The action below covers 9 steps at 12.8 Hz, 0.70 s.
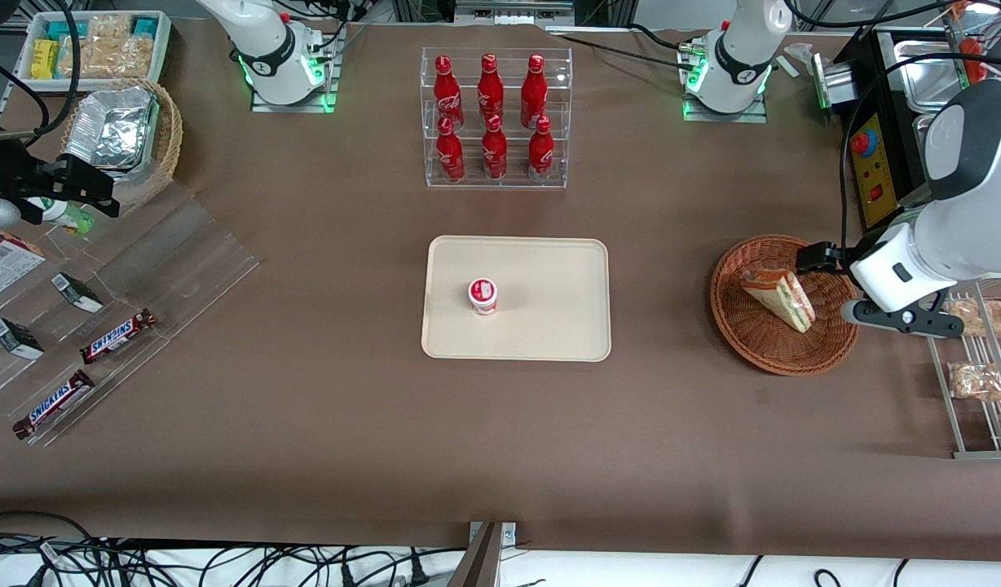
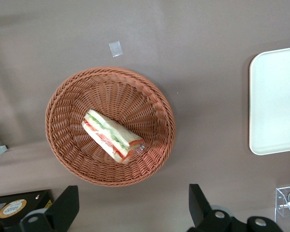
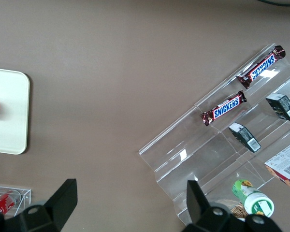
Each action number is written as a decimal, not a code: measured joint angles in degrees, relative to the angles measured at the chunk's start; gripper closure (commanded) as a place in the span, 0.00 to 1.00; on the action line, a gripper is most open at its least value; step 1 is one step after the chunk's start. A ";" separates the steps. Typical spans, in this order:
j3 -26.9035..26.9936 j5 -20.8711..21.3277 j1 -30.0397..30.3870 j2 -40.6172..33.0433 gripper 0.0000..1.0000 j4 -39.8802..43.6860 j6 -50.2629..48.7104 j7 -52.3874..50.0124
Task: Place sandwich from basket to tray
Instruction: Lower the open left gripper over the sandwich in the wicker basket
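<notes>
The sandwich [image 1: 782, 297] is a wrapped wedge with white bread and red and green filling. It lies in the round reddish-brown wicker basket [image 1: 737, 326] toward the working arm's end of the table. My left gripper [image 1: 831, 285] hangs above the basket's rim, open and empty, not touching the sandwich. In the left wrist view the sandwich [image 2: 113, 136] lies in the middle of the basket [image 2: 67, 145], and my gripper [image 2: 134, 208] has its black fingers [image 2: 67, 203] spread wide beside the rim. The cream tray [image 1: 549, 326] lies at the table's middle, and part of it shows in the left wrist view [image 2: 275, 106].
A small red-and-white cup [image 1: 483, 295] stands on the tray. A clear rack of red bottles [image 1: 495, 118] stands farther from the front camera than the tray. A metal rack with bagged snacks [image 1: 981, 367] stands beside the basket. A control box [image 1: 875, 163] is near the arm.
</notes>
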 measured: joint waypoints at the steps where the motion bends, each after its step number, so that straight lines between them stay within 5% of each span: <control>1: 0.01 0.02 -0.03 0.05 0.00 0.00 0.00 -0.10; 9: 0.30 2.16 0.65 0.15 0.00 0.21 0.05 -5.12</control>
